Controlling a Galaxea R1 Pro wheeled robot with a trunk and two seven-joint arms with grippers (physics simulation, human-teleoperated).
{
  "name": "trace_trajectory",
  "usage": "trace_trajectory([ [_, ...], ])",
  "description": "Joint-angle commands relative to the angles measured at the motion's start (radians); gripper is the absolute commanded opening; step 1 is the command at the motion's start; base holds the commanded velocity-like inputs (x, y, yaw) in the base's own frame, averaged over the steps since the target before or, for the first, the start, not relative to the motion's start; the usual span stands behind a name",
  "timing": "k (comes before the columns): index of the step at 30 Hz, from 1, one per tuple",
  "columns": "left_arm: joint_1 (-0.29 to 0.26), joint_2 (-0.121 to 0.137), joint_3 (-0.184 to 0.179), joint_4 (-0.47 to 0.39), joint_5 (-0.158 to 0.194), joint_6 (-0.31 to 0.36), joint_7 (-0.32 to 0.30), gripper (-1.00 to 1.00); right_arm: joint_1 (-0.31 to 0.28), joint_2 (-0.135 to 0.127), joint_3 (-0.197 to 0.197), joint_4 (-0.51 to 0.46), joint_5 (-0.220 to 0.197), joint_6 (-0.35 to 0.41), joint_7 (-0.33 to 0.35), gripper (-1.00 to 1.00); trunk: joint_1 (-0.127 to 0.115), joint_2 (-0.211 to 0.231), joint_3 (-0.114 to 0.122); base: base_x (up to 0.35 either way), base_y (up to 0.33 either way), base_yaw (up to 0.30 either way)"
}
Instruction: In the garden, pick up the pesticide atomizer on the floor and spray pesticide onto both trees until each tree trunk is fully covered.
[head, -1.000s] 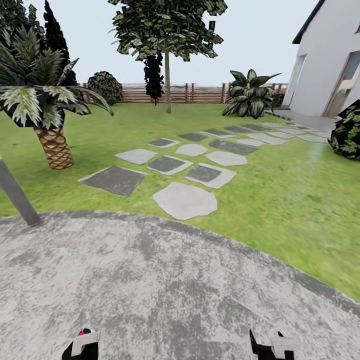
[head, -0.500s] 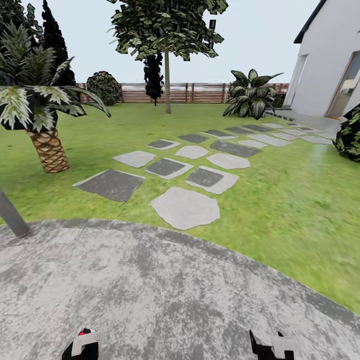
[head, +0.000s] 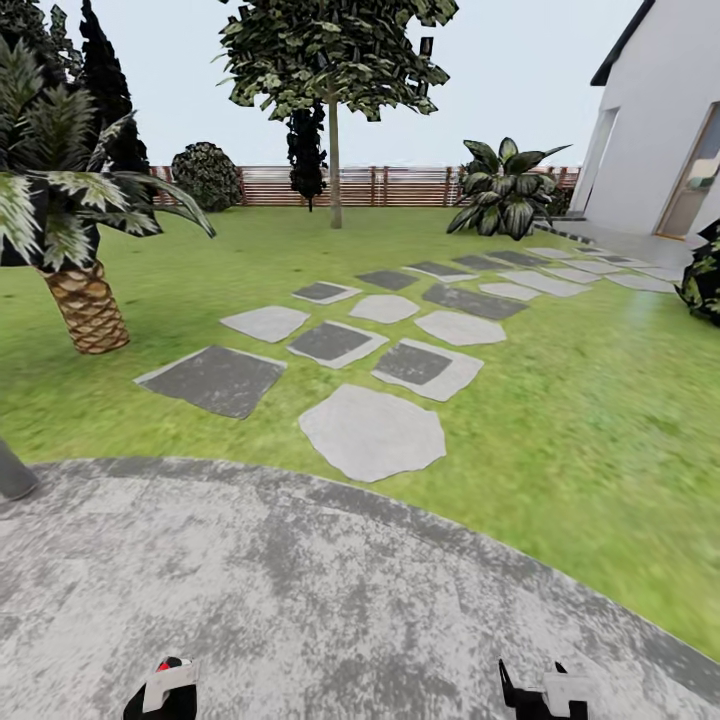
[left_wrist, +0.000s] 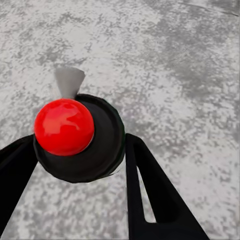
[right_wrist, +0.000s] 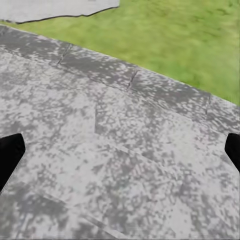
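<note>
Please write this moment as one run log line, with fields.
phase: crossing grey stone paving | left hand: shut on red-topped black atomizer | right hand: open, nothing held | ahead: pale straight tree trunk, brown slat fence

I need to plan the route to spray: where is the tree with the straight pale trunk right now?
In the head view, the straight pale-trunked tree stands far ahead, slightly left of centre, on the lawn before the brown slatted fence, beyond the grey stepping stones.
</note>
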Motion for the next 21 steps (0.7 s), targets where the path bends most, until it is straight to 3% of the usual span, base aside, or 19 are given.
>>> trace_trajectory([
  [1, 0.000, 0.000, 0.000, 0.000, 0.000, 0.000, 0.000, -1.00, 0.000, 0.000, 0.000, 0.000, 0.000, 0.000, 0.000, 1.00, 0.000, 0.000, 0.000, 0.338, 0.000, 0.000],
  [21, 0.000, 0.000, -0.001, 0.000, 0.000, 0.000, 0.000, -1.00, 0.000, 0.000, 0.002, 0.001, 0.001, 0.000, 0.000, 1.00, 0.000, 0.000, 0.000, 0.338, 0.000, 0.000],
])
